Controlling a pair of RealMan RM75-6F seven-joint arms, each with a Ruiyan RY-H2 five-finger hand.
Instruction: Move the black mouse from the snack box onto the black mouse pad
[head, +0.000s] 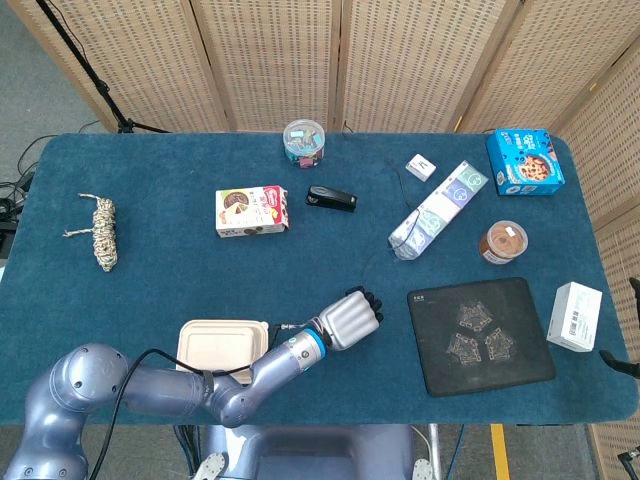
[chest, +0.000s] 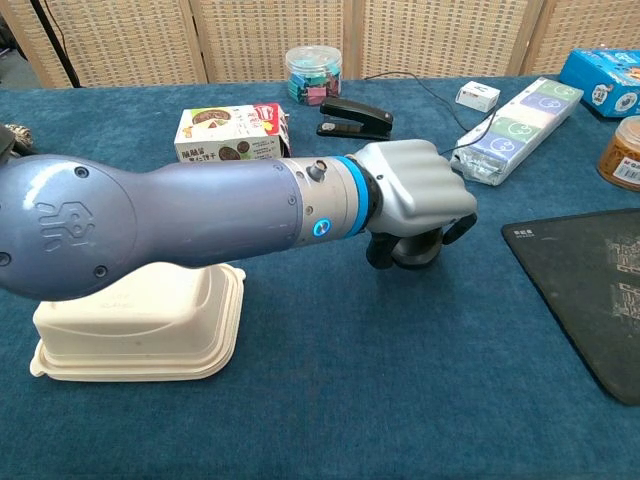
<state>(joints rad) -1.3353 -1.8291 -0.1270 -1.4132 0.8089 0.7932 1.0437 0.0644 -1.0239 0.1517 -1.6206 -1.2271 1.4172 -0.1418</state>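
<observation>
My left hand (head: 352, 318) (chest: 420, 205) grips the black mouse (chest: 412, 250) from above, just over the blue cloth; only the mouse's dark underside shows below the curled fingers in the chest view. The hand hovers a short way left of the black mouse pad (head: 480, 335) (chest: 590, 290), apart from it. The mouse's thin cable (head: 385, 252) trails back toward the far side of the table. The snack box (head: 251, 211) (chest: 230, 133) stands well behind with nothing on it. My right hand's dark fingers show at the right edge of the head view.
A beige lidded food container (head: 222, 350) (chest: 130, 320) lies under my left forearm. A stapler (head: 331, 199), a clip jar (head: 304, 141), a long wrapped pack (head: 438, 210), a brown jar (head: 502, 242), a blue cookie box (head: 524, 161), a white box (head: 575, 316) and a rope bundle (head: 102, 231) lie around.
</observation>
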